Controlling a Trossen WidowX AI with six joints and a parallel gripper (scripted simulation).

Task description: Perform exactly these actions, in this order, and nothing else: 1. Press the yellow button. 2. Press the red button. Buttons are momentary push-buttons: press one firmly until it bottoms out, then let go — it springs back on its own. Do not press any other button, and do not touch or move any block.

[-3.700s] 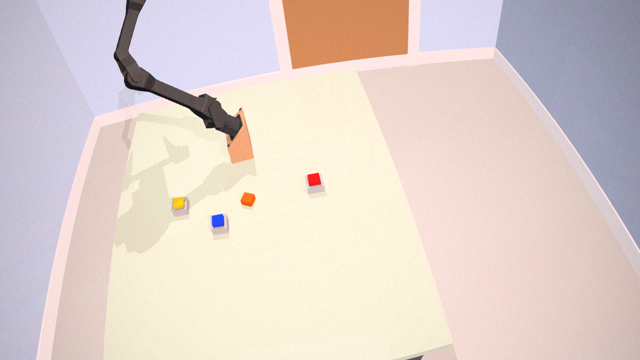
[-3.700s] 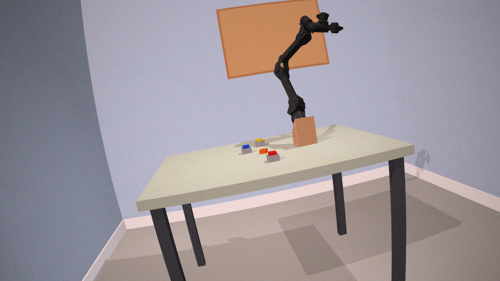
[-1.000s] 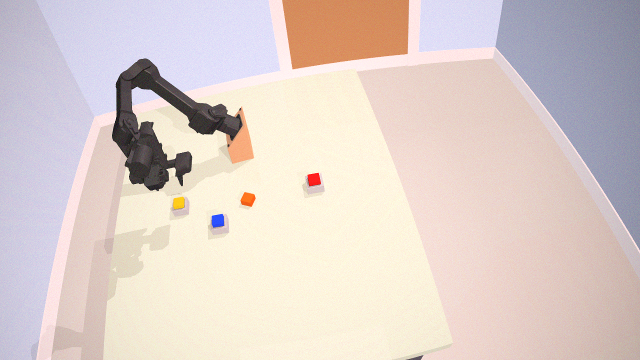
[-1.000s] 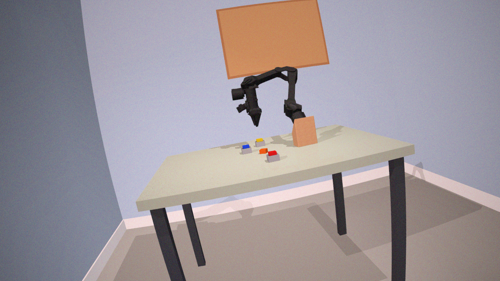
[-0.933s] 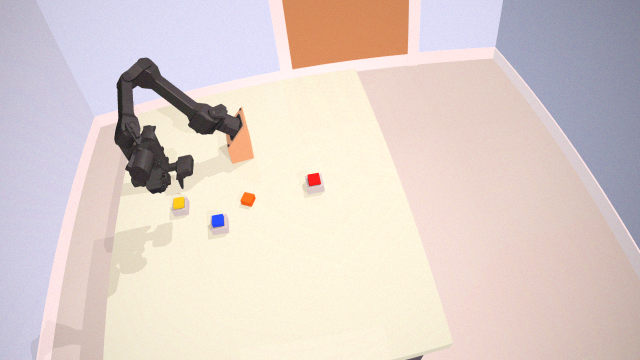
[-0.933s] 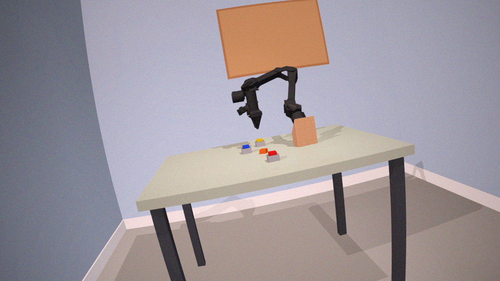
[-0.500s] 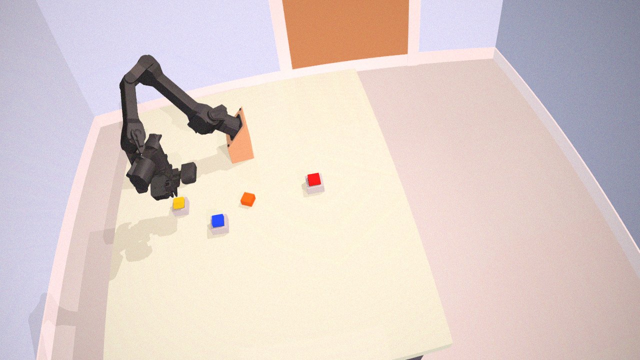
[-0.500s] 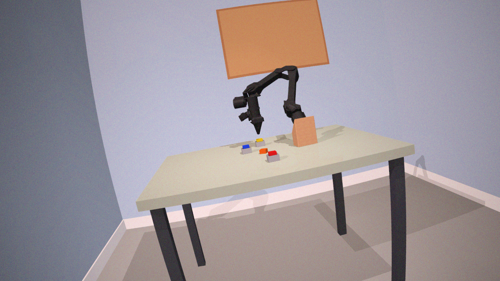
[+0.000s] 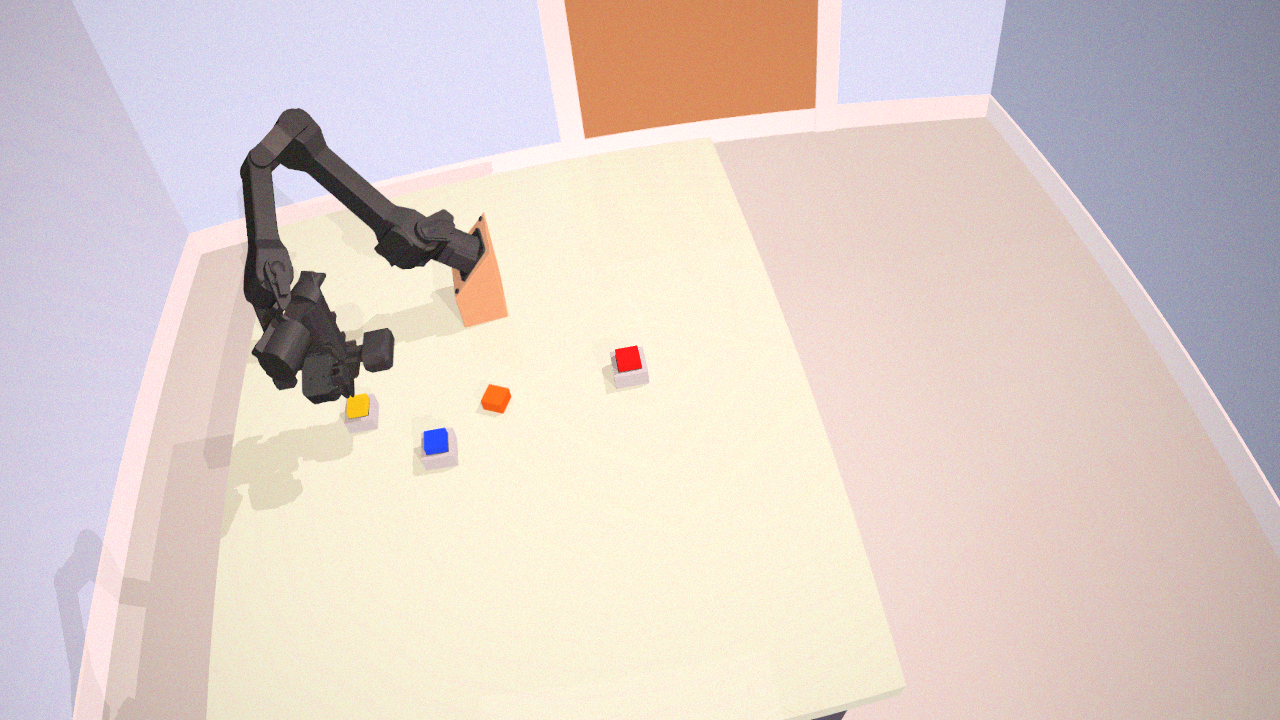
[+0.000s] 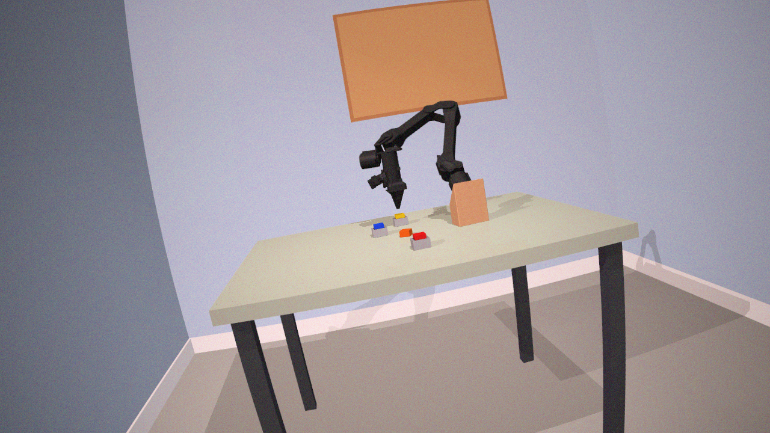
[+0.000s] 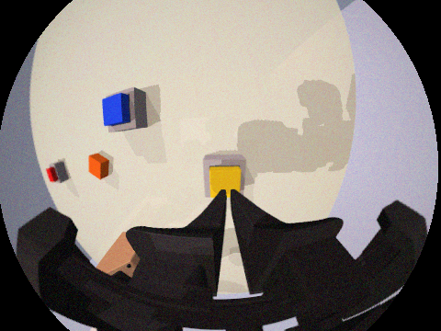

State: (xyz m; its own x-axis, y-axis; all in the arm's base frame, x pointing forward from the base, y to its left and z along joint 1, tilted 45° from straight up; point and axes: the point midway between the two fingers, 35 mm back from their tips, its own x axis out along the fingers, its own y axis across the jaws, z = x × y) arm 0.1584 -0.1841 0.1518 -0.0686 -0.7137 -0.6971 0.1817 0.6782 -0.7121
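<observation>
The yellow button point(image 9: 358, 405) point(image 10: 399, 216) point(image 11: 225, 178) stands up from its grey base, at the left of the group in the top view. My gripper point(image 10: 398, 207) point(image 11: 228, 193) points down, its fingers nearly together with nothing between them, so it is shut. Its tips hang a little above the yellow button, with a gap below them in the exterior view. In the top view the tips are mostly hidden behind the gripper's body. The red button point(image 9: 628, 359) point(image 10: 419, 236) point(image 11: 51, 174) stands raised on its grey base, well away from the gripper.
A blue button point(image 9: 435, 441) point(image 10: 379, 226) point(image 11: 116, 109) on a grey base stands near the yellow one. An orange block point(image 9: 495, 398) point(image 10: 405, 232) point(image 11: 98, 166) lies between the blue and red buttons. The arm's orange mount point(image 9: 485, 300) point(image 10: 471, 203) point(image 11: 118, 256) stands behind them.
</observation>
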